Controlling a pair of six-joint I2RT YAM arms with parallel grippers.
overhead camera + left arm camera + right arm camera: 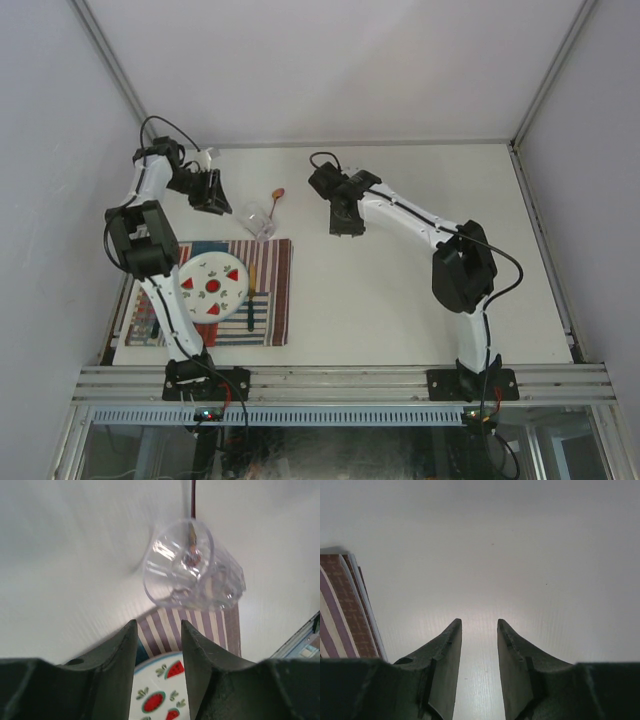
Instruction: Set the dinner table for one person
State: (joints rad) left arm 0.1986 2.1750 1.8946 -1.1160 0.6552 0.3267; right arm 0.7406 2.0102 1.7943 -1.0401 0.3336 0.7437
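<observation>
The dinner table (400,290) is a large off-white top. At its near left lies a striped placemat (275,270) with a white watermelon-print plate (212,285) on it. A clear glass (258,222) rests at the mat's far edge and appears to lie on its side. In the left wrist view the glass (192,565) sits beyond the fingertips with its mouth toward the camera. My left gripper (213,198) (158,627) hovers just left of the glass, open and empty, with the plate (160,695) showing between its fingers. My right gripper (345,228) (479,625) stands open over bare table.
A small brown utensil (277,195) lies on the table beyond the glass. Cutlery (250,300) lies on the mat right of the plate, and colourful items (145,325) lie left of it. The mat's corner (345,610) shows left of the right gripper. Aluminium rails (340,380) edge the near side.
</observation>
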